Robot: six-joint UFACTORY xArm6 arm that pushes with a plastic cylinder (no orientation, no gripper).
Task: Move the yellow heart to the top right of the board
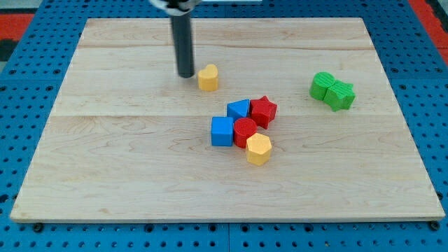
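Note:
The yellow heart (208,78) lies on the wooden board (105,161), above the centre and a little to the view's left of the middle. My tip (186,74) stands just to the heart's left, close beside it; whether it touches the heart I cannot tell. The dark rod rises from the tip to the view's top edge.
A cluster sits at the board's centre: two blue blocks (222,131) (239,109), a red star (264,110), a red round block (245,131) and a yellow hexagon (258,148). Two green blocks (332,91) lie together at the right.

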